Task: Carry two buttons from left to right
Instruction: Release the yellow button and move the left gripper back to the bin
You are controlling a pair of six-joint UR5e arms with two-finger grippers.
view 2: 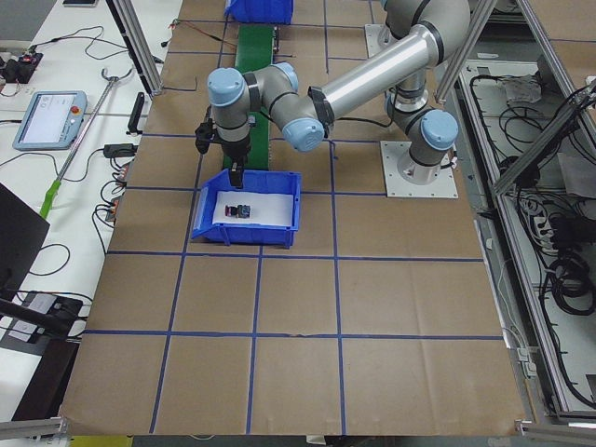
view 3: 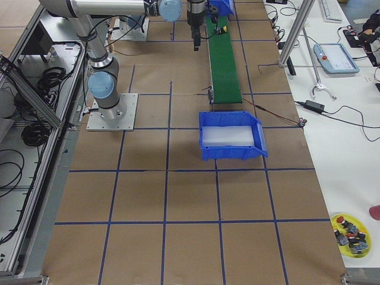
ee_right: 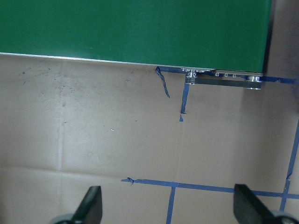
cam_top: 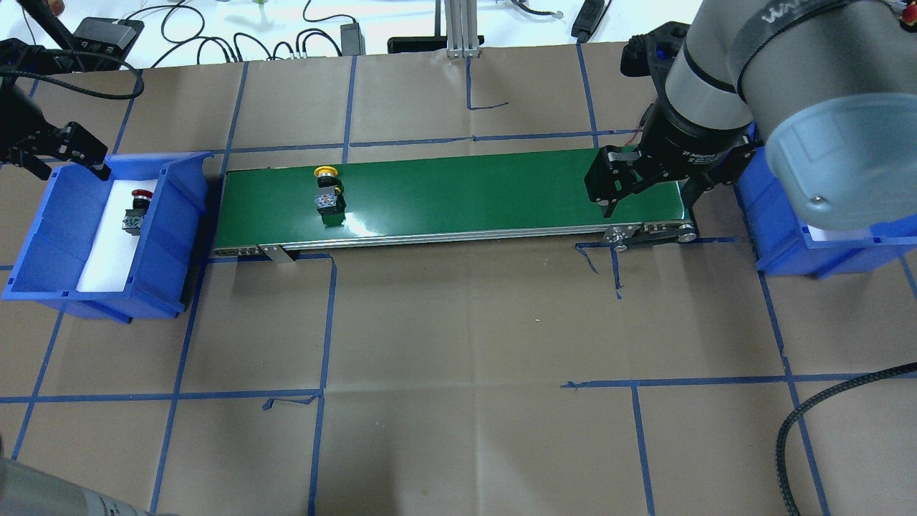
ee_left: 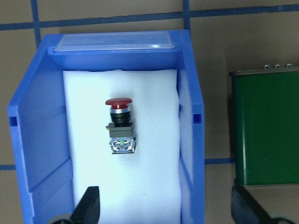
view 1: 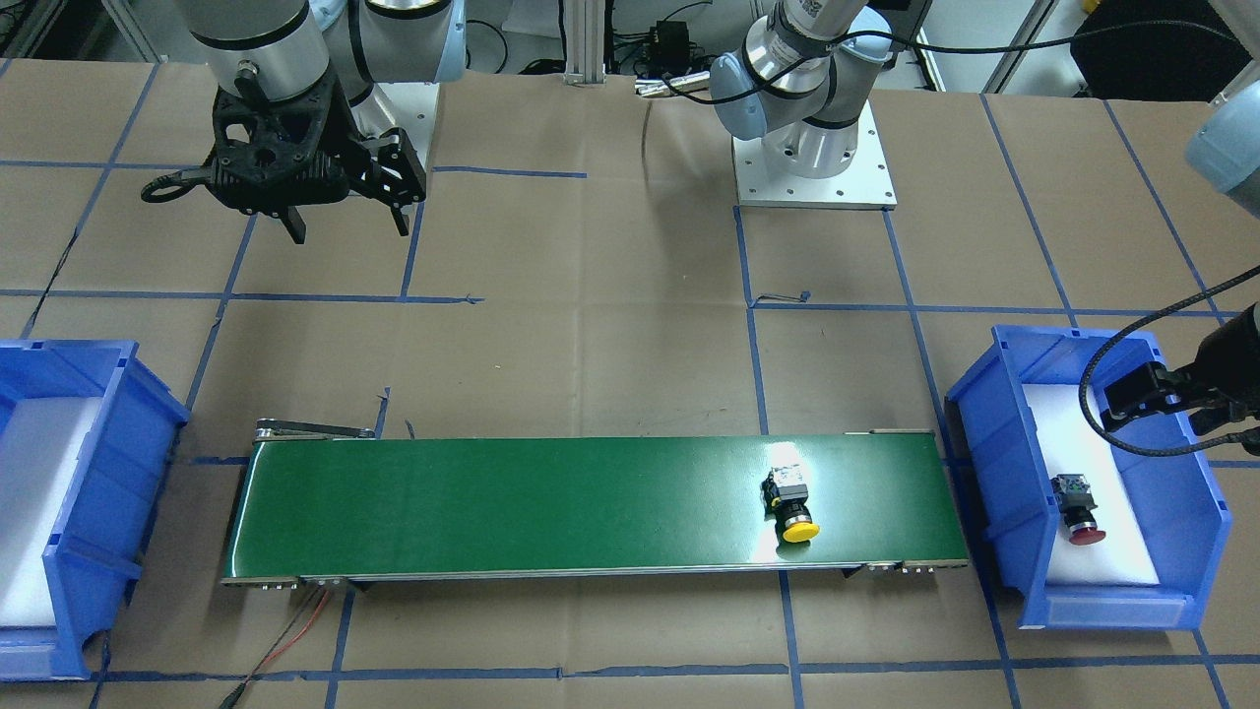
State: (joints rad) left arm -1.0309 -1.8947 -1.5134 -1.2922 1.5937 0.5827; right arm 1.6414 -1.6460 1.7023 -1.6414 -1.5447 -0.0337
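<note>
The yellow-capped button (view 1: 792,507) lies on its side on the green conveyor belt (view 1: 541,502), near the belt's end on the robot's left (cam_top: 328,190). The red-capped button (ee_left: 120,126) lies on white foam inside the blue bin (cam_top: 43,287) on the robot's left, also seen from the front (view 1: 1078,507). My left gripper (cam_top: 71,170) hovers open above that bin's far end, with nothing between its fingers (ee_left: 88,205). My right gripper (cam_top: 650,206) hangs open and empty near the belt's other end, its fingers (ee_right: 91,205) spread above bare paper.
A second blue bin (view 1: 118,394) with white foam stands past the belt's end on the robot's right (view 3: 231,136). Brown paper with blue tape lines covers the table. Red and black wires (view 1: 295,620) trail from the conveyor's corner. Cables and boxes lie along the far edge.
</note>
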